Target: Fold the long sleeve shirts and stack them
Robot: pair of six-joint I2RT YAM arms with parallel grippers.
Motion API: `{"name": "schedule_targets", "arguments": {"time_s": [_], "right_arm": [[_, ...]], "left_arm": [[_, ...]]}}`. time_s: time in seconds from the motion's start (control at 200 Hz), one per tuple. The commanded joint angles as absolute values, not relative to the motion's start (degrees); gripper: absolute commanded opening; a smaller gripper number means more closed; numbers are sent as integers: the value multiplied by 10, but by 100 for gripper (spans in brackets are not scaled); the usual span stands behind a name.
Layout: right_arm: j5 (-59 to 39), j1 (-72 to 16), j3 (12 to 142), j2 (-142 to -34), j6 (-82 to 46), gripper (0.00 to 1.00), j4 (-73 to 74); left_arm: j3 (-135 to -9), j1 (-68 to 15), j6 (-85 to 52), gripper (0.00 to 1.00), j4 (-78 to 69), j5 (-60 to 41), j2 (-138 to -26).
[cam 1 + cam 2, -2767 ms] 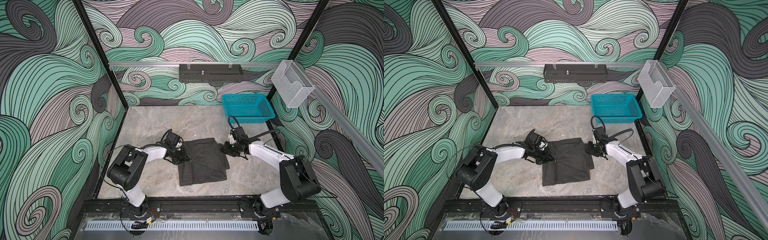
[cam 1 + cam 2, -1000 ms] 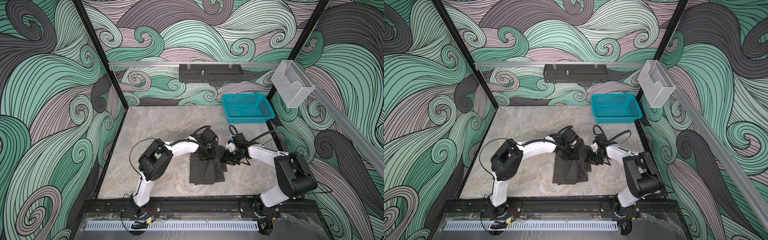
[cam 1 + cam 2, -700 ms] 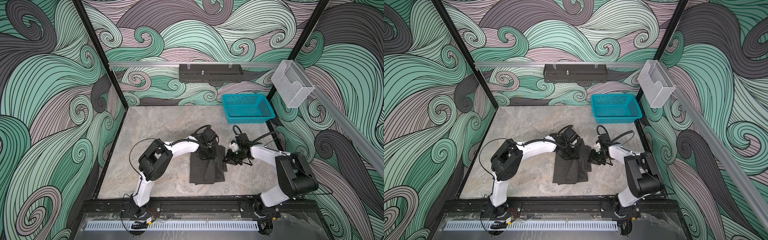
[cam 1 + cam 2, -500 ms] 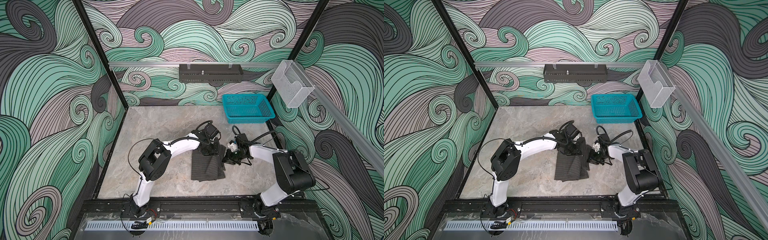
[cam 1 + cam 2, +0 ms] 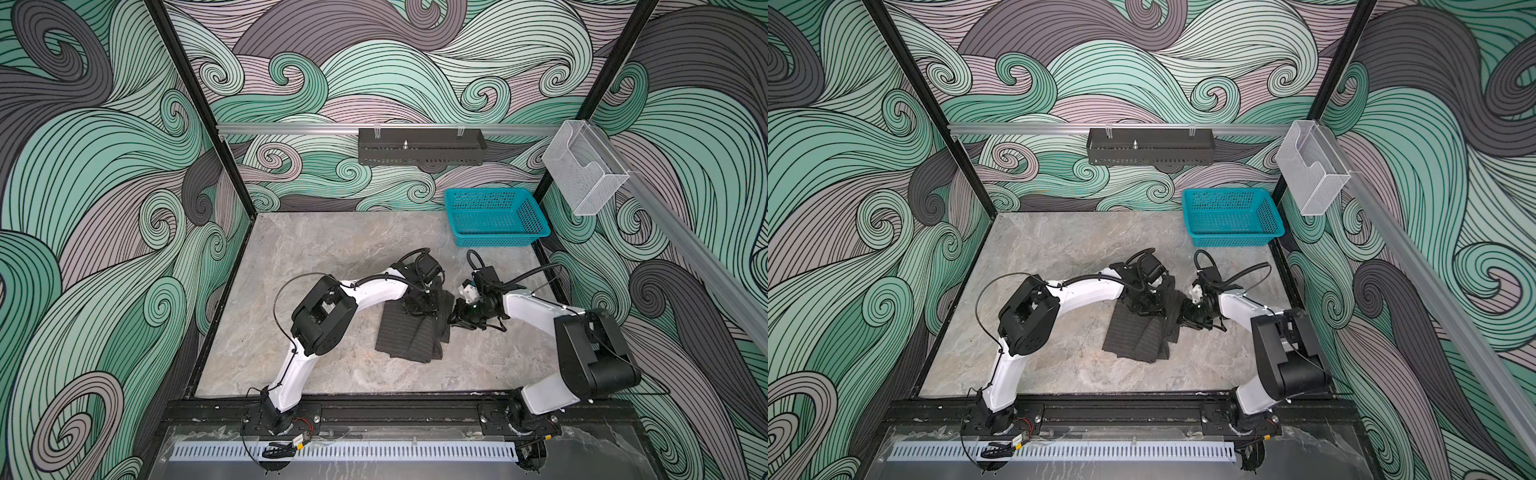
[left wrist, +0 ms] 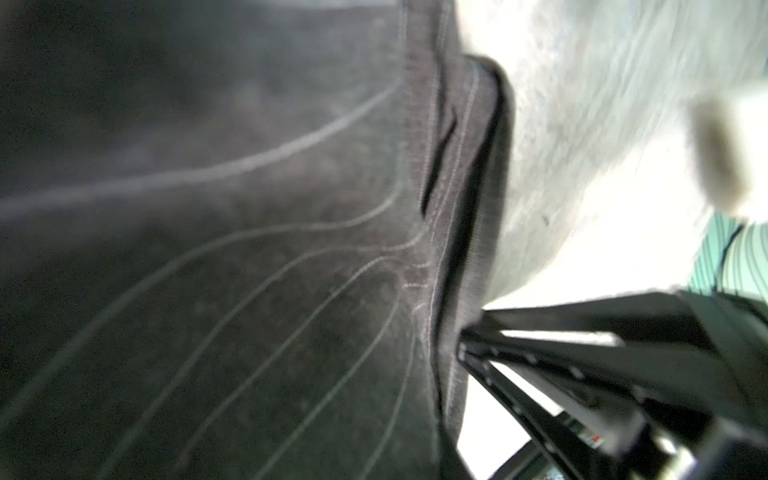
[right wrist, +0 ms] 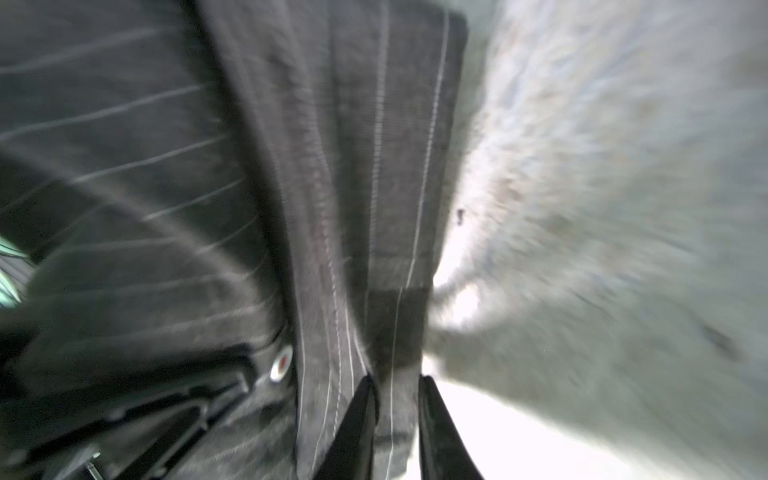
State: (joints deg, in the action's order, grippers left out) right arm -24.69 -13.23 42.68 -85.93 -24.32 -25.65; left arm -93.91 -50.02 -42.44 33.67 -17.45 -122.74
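At the middle of the tabletop [image 5: 324, 257]: the folded pinstriped shirt [image 5: 405, 338], with both arms reaching to it.
Your right pincer [image 7: 395, 399] is nearly closed, nipping a hemmed strip at the shirt's right edge. Your left pincer [image 5: 420, 305] is down on the shirt's far end; cloth fills much of its wrist view, so you cannot tell how wide it stands. The teal basket [image 5: 494, 216] sits well apart in the far right corner.

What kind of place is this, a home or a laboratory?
Probably a robot test cell: two arms mounted on a rail, wave-patterned walls on a black frame, one pinstriped shirt on the table.
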Motion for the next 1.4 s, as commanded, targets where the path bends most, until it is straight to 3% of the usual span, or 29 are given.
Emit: {"name": "schedule_targets", "arguments": {"time_s": [0.0,0.23,0.41,0.505,0.595,0.856,1.041,1.396], "right_arm": [[-193,-128,439,-805,-241,31,-309],[-190,-133,487,-739,-249,35,-357],[-189,-176,547,-767,-265,35,-354],[-184,-209,584,-806,-274,35,-346],[-180,-244,627,-851,-278,33,-344],[-168,-312,720,-984,-288,32,-338],[-121,-300,734,-1031,-289,35,-353],[-116,-200,621,-973,-257,37,-346]], "left_arm": [[-955,-500,-404,47,342,-191,-1196],[-904,-489,-372,60,316,-200,-1045],[-809,-445,-380,61,265,-158,-973],[-761,-410,-393,58,222,-193,-988],[-776,-376,-398,51,270,-235,-1041],[-706,-350,-431,42,227,-240,-1078],[-692,-341,-427,42,233,-240,-1101],[-666,-329,-415,42,249,-226,-1098]]}}
